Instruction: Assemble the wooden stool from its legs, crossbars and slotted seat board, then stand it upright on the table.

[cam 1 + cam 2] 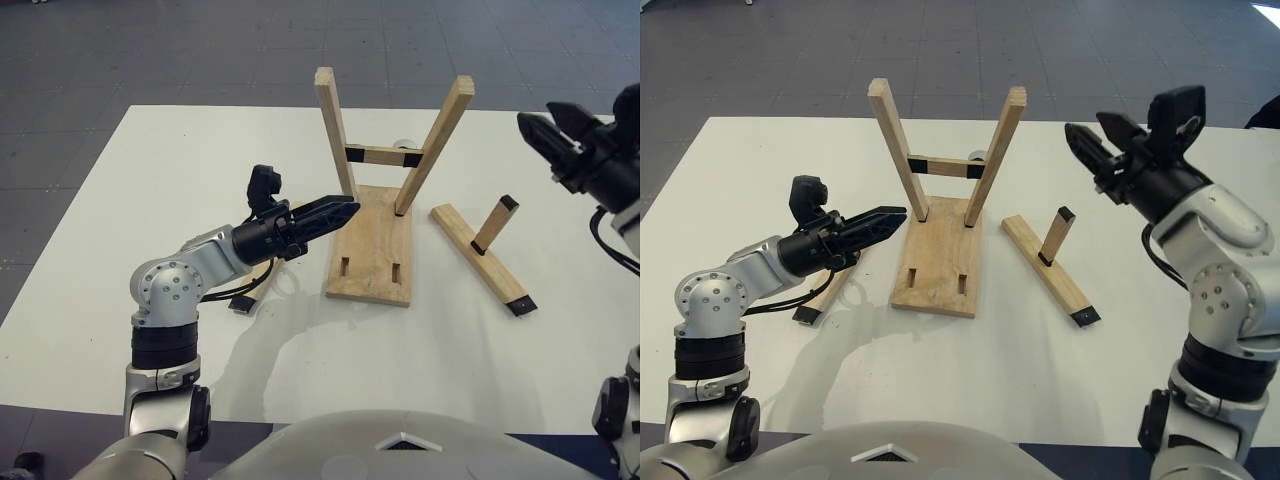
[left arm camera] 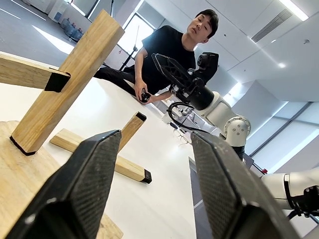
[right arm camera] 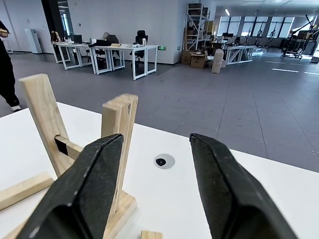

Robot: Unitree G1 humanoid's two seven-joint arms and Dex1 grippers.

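Silver arms (image 1: 1225, 225), round screwed joints (image 1: 165, 285), black cables (image 1: 1152, 255); black left claw (image 1: 350, 209), right claw (image 1: 1087, 126).

1. Dark grey tiled floor (image 1: 200, 50) all round the white rectangular table (image 1: 120, 220).
2. Row of white desks (image 3: 117, 50) with black office chairs (image 3: 141, 39) near the far wall.
3. Tall metal shelving rack (image 3: 195, 20); brown cardboard boxes (image 3: 199, 59) at its foot.
4. Large windows (image 3: 249, 25) to one side; long ceiling strip lights (image 2: 295, 9) overhead.
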